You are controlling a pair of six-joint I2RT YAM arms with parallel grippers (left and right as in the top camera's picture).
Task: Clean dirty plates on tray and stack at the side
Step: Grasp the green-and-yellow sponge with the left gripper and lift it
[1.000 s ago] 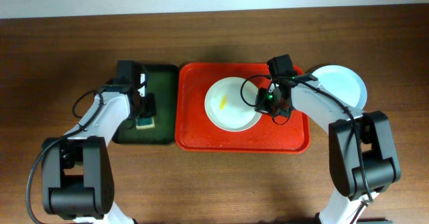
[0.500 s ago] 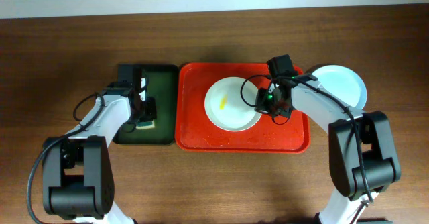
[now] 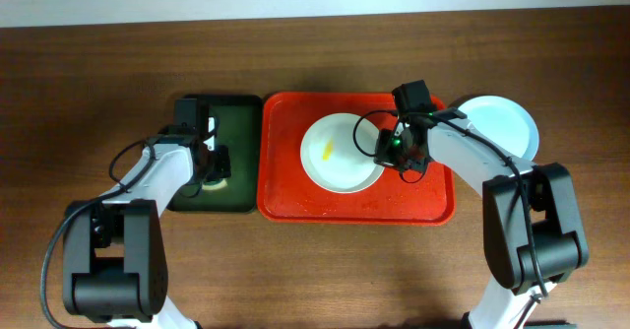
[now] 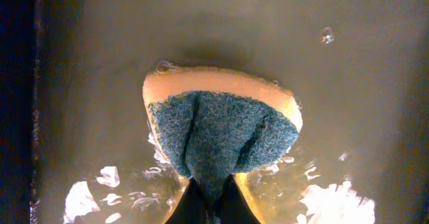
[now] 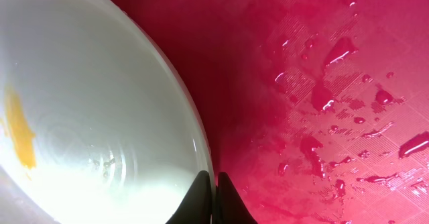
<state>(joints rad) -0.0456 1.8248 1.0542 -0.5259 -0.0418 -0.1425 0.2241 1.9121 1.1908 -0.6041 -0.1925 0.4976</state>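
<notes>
Only the tips of my left gripper (image 4: 208, 200) show, cut off at the frame edge, pinched tight on the one sponge (image 4: 221, 133) in the dark green tray (image 3: 241, 122). My right gripper (image 5: 214, 190) clamps the rim of the white plate (image 3: 340, 162), which has a yellow smear (image 3: 327, 150), on the red tray (image 3: 285, 196). A second pale plate (image 3: 507, 122) sits just beside that tray, partly under my arm.

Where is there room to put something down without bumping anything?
The wooden table in front of the red tray, between the two arms, is bare; so is the strip behind it. On the red tray, only the left side beside the white plate is free. The right gripper and pale plate crowd the right.
</notes>
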